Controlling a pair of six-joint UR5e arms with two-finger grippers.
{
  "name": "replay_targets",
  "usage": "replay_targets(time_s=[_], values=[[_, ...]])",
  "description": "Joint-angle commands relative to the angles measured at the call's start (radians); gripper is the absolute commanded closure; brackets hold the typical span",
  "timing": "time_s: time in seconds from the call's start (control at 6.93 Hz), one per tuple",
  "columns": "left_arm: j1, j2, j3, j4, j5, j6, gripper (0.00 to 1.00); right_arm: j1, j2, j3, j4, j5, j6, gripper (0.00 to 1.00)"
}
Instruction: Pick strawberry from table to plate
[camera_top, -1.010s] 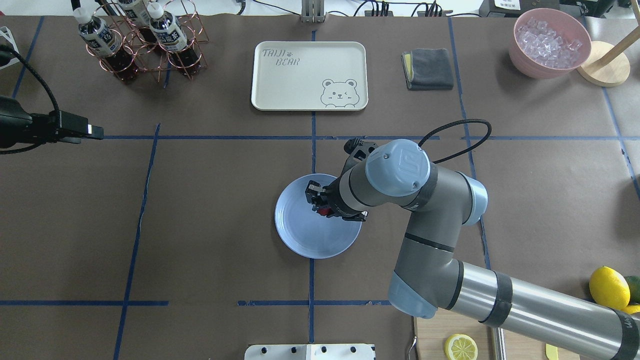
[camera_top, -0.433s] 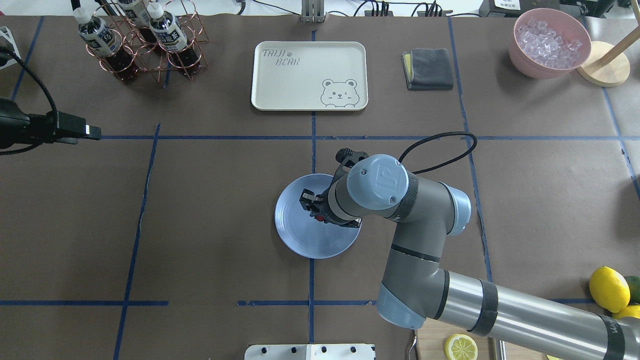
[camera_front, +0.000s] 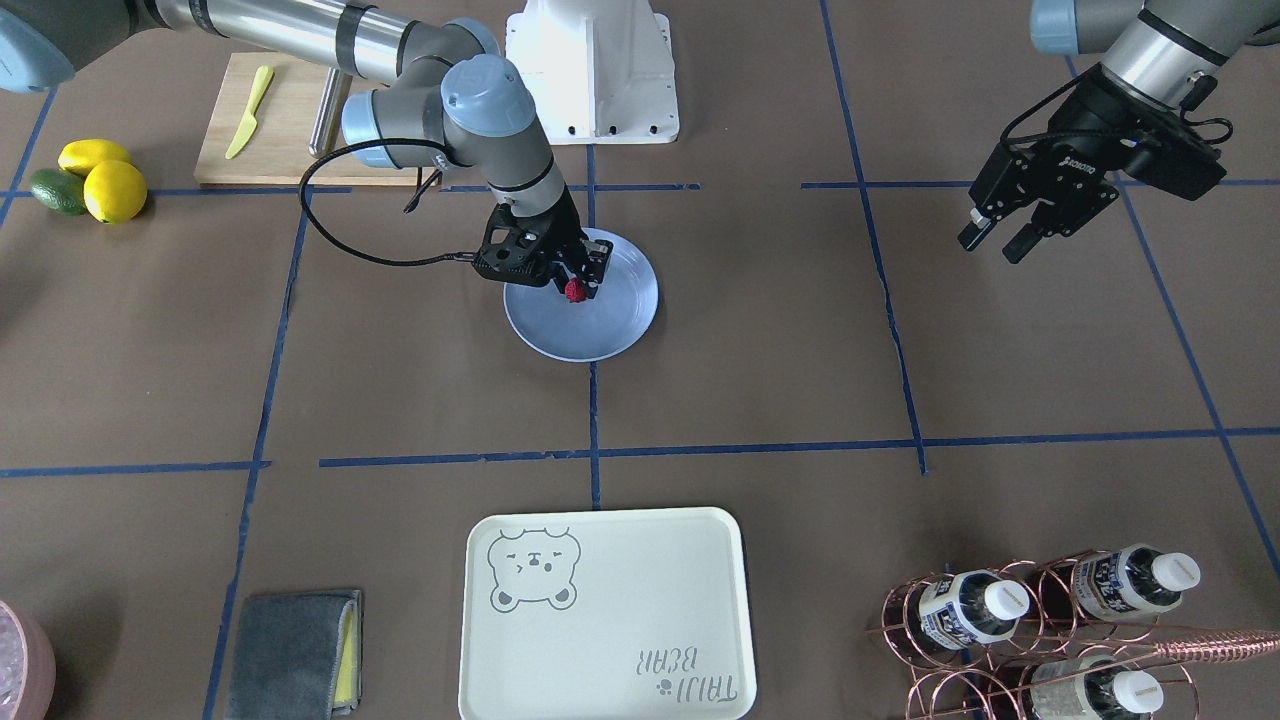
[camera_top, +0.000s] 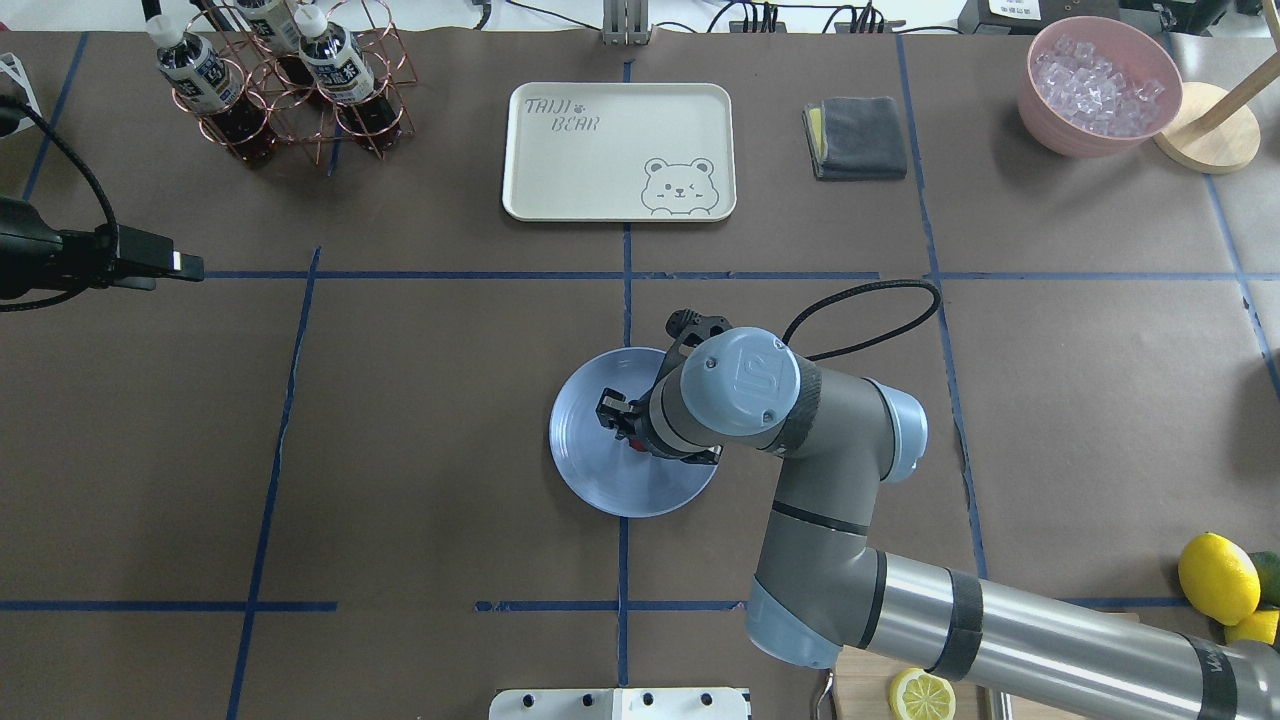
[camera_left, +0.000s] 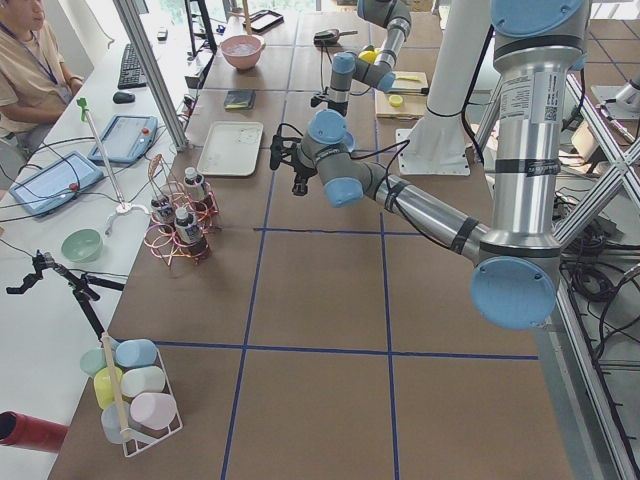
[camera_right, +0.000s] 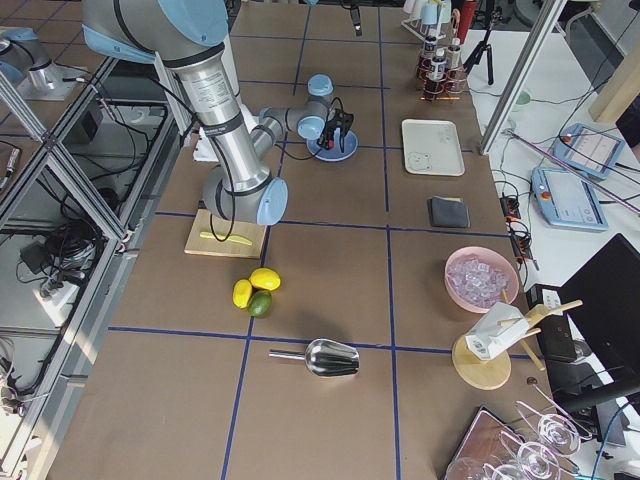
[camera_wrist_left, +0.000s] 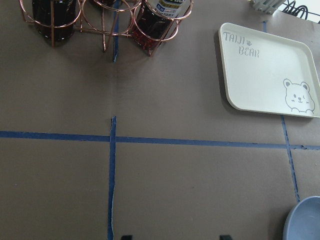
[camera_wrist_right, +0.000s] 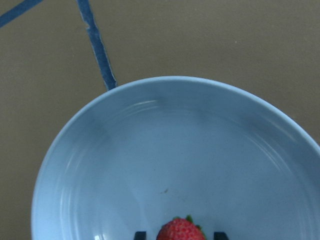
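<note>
The strawberry (camera_front: 574, 290), small, red and bumpy, hangs between the fingers of my right gripper (camera_front: 578, 278), which is opening to let it go just above the light-blue plate (camera_front: 600, 335). The right wrist view shows the strawberry (camera_wrist_right: 180, 231) at the bottom edge, over the plate (camera_wrist_right: 150, 150). From overhead, the right gripper (camera_top: 622, 424) is over the plate (camera_top: 585, 475), and only a sliver of the strawberry (camera_top: 637, 444) shows under the wrist. My left gripper (camera_front: 995, 240) hangs open and holds nothing, far off over the table (camera_front: 900, 380).
A cream bear-printed tray (camera_top: 618, 150) lies beyond the plate, a grey cloth (camera_top: 856, 137) to its right. A copper rack of bottles (camera_top: 290, 80) stands far left, a pink bowl of ice (camera_top: 1098, 85) far right. Lemons (camera_top: 1217, 577) and a cutting board (camera_front: 270, 120) sit near the robot's base.
The right arm has come lower over the plate and its gripper has begun to open to let the strawberry go. The left arm has barely moved.
</note>
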Motion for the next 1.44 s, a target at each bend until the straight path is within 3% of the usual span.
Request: replay_targets(time_s=[0.0, 0.14, 0.29, 0.58, 0.87, 1.01, 1.3], values=[[0.002, 0.000, 0.002, 0.000, 0.000, 0.000, 0.33, 0.000, 0.007, -0.010, 0.000, 0.000, 0.000, 0.00], [0.000, 0.002, 0.005, -0.001, 0.000, 0.000, 0.33, 0.009, 0.004, 0.017, -0.007, 0.006, -0.003, 0.00], [0.000, 0.023, 0.006, -0.001, 0.002, 0.018, 0.33, 0.051, -0.008, 0.110, -0.062, 0.053, -0.005, 0.00], [-0.030, 0.134, 0.009, -0.001, -0.001, 0.284, 0.33, 0.209, -0.172, 0.343, -0.139, 0.248, -0.035, 0.00], [-0.166, 0.189, 0.102, 0.000, -0.014, 0.635, 0.34, 0.402, -0.461, 0.488, -0.133, 0.412, -0.352, 0.00], [-0.240, 0.186, 0.168, 0.031, -0.064, 0.819, 0.34, 0.541, -0.598, 0.508, -0.133, 0.511, -0.596, 0.00], [-0.456, 0.126, 0.186, 0.368, -0.080, 1.193, 0.35, 0.814, -0.756, 0.455, -0.144, 0.624, -1.048, 0.00]])
